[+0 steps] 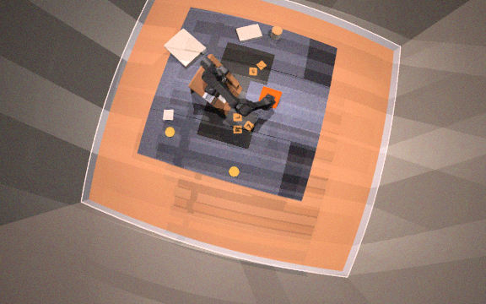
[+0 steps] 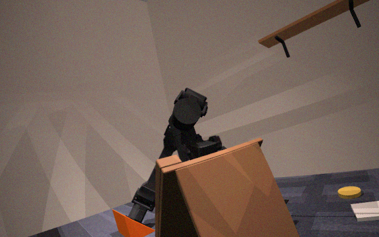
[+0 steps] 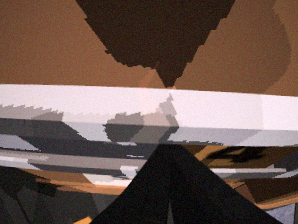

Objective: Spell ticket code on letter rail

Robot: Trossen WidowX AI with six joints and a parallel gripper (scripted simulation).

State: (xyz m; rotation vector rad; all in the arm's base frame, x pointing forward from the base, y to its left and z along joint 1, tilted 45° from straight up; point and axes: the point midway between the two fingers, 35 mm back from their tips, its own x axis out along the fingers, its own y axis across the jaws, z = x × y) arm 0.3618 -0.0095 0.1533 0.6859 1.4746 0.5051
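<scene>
My gripper point(image 3: 168, 153) is shut with nothing between its fingertips, close in front of the white rail point(image 3: 225, 111) point(image 1: 209, 98). The brown board point(image 1: 197, 84) point(image 2: 239, 194) leans behind the rail, and in the exterior view its back hides my fingers. A tan tile point(image 3: 201, 152) with a black character, partly cut off, shows just right of my fingertips at the rail. Loose letter tiles lie flat: one tile point(image 1: 253, 71) and another tile point(image 1: 261, 65) above the arm, and a tile point(image 1: 237, 116), a tile point(image 1: 248, 125) and a tile point(image 1: 237, 129) below it. The ticket's print is not readable.
A large white block point(image 1: 185, 44), a white slab point(image 1: 249, 32) and a tan cylinder point(image 1: 276, 32) stand along the top. A small white block point(image 1: 168, 115) point(image 2: 370, 211), a yellow disc point(image 1: 170, 132) point(image 2: 349, 191) and another yellow disc point(image 1: 234, 171) lie lower. An orange panel point(image 1: 273, 92) point(image 2: 130, 227) is beside the arm.
</scene>
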